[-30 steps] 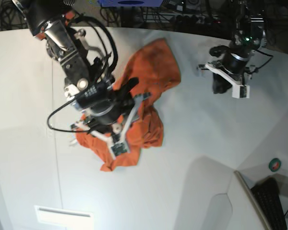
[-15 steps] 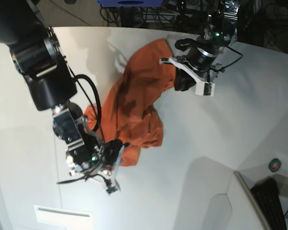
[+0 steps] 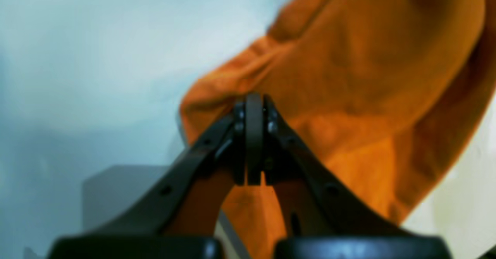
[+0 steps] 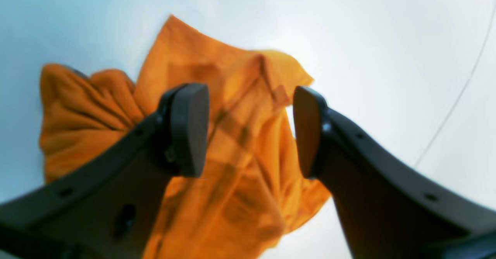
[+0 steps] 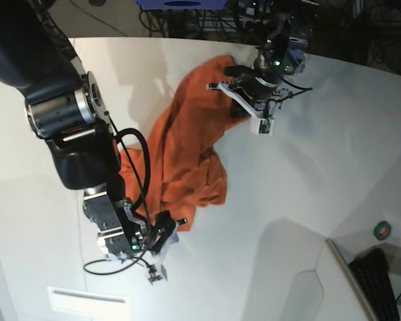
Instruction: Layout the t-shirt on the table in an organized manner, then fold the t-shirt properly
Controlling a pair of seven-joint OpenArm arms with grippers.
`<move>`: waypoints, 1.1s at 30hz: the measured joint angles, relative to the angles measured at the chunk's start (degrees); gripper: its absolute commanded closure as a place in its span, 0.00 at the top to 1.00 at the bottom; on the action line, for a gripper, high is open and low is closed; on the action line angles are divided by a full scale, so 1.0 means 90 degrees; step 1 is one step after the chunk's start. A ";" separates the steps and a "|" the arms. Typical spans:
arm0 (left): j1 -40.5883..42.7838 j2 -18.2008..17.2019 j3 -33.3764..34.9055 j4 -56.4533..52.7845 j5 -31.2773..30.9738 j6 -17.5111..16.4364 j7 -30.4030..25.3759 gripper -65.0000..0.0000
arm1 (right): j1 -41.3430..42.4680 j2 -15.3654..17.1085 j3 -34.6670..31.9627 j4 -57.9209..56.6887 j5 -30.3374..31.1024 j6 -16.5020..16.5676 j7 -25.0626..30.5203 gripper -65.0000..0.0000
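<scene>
Soft cotton t-shirt (image 5: pixel 187 144) drapes limp; left gripper (image 3: pixel 254 135) pinches its 1 o'clock edge, right gripper (image 4: pixel 248 131) gapes empty at 7 o'clock.

No readable text, label, brand, number or sign shows in any of the three views. The orange t-shirt (image 5: pixel 187 147) carries no visible print in the base view or either wrist view, and the white table (image 5: pixel 321 174) shows only a thin dark seam line, no marking. The black fingers of both grippers are plain. A small round green and red item (image 5: pixel 382 230) sits at the right edge of the base view, but it is too small to tell whether anything is written on it.
</scene>
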 measured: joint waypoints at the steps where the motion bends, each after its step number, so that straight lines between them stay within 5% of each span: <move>1: -0.0017 0.0000 0.0000 0.0005 -0.0002 0.0002 -0.0019 0.00 | 0.0041 -0.0029 0.0095 -0.0170 -0.0005 0.0000 0.0032 0.55; 13: -0.0012 0.0005 0.0005 -0.0398 -0.0070 -0.0046 -0.0265 0.00 | 0.0051 0.0010 0.1010 -0.0636 -0.0027 0.0000 0.0063 0.54; 15: -0.0010 0.0005 0.0005 -0.0398 -0.0070 -0.0049 -0.0270 0.00 | -0.0114 -0.0012 0.1013 -0.0639 -0.0032 0.0092 0.0012 0.45; 19: -0.0005 -0.0102 0.0015 -0.0398 -0.0100 -0.0090 -0.0279 0.00 | -0.0138 -0.0036 0.1105 -0.0648 -0.0015 0.0707 -0.0019 0.00; 22: 0.0010 -0.0284 -0.0024 -0.0398 -0.0136 -0.0180 -0.0304 0.00 | -0.0015 -0.0063 0.1846 -0.0542 -0.0029 0.0780 -0.0044 0.00; 26: 0.0024 -0.0333 -0.0583 -0.0401 -0.0180 -0.0151 -0.0240 0.00 | -0.0260 0.0002 0.2492 0.0641 -0.0066 0.0784 -0.0833 0.00; 33: -0.0015 -0.0345 -0.1241 -0.0435 -0.0168 -0.0168 -0.0119 0.00 | -0.1460 -0.0034 0.2480 0.4396 0.0015 0.0826 -0.2715 0.00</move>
